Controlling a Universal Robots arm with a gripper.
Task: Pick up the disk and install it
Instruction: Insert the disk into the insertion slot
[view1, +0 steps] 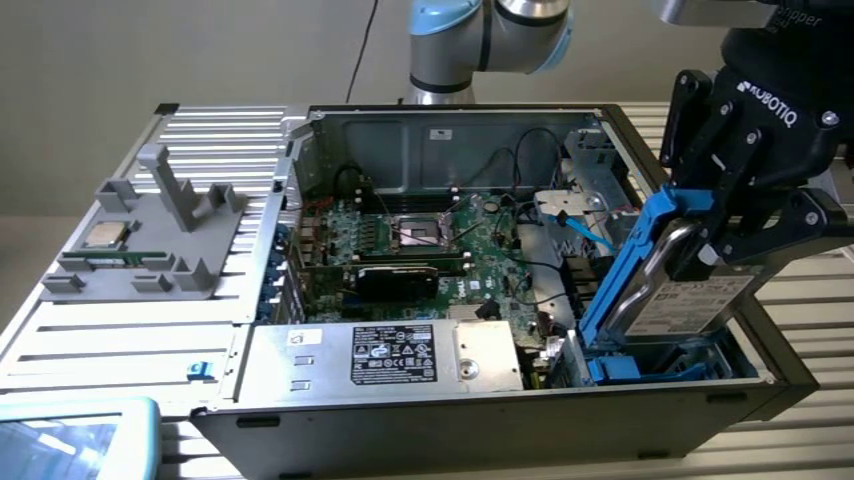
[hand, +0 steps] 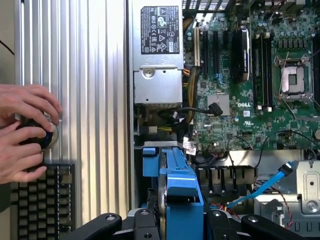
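The disk (view1: 687, 305), a silver-grey drive with a white label in a bright blue carrier (view1: 625, 268), hangs tilted over the front corner of the open computer case at the exterior view's right. Its lower end reaches into the blue drive bay (view1: 667, 365). My black gripper (view1: 707, 250) is shut on the disk's upper part, one finger on each flat side. In the wrist view the blue carrier (hand: 182, 200) runs edge-on between my fingers (hand: 107, 222), above the bay's opening (hand: 150, 160).
Inside the case (view1: 254, 420) lie the motherboard (view1: 427, 240), a silver power supply with a black label (view1: 387, 355) and a blue cable (view1: 587, 230) close to the bay. A grey fixture with a processor chip (view1: 104, 235) stands on the ribbed table. A person's hands (hand: 22, 130) rest above a keyboard (hand: 40, 200).
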